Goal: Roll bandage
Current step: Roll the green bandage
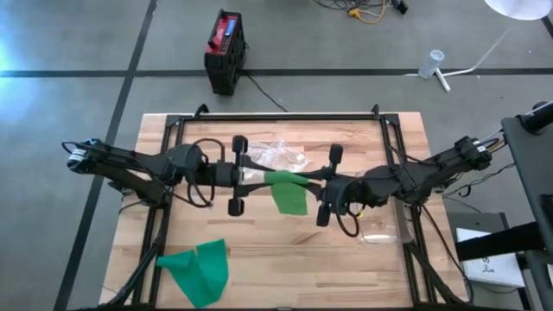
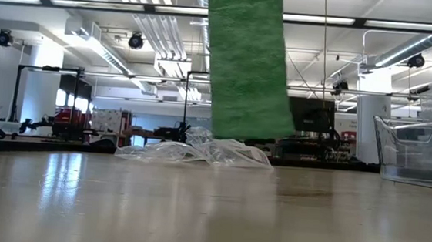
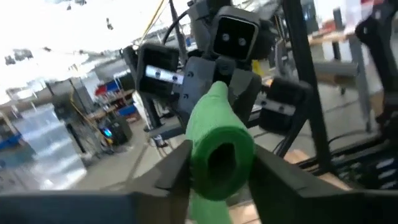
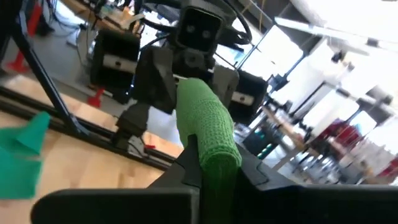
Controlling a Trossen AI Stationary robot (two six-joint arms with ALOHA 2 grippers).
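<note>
The bandage stretched between the dark left hand and dark right hand is bright green with a fine woven texture. A second green bandage lies on the pale wood-grain table. Beyond both hands, crumpled wrap is clear.

I could not read any text, label, brand or number from my station in any of the four views. The red and black case on the floor beyond the table carried a small blue patch, but nothing on it was legible to me.
</note>
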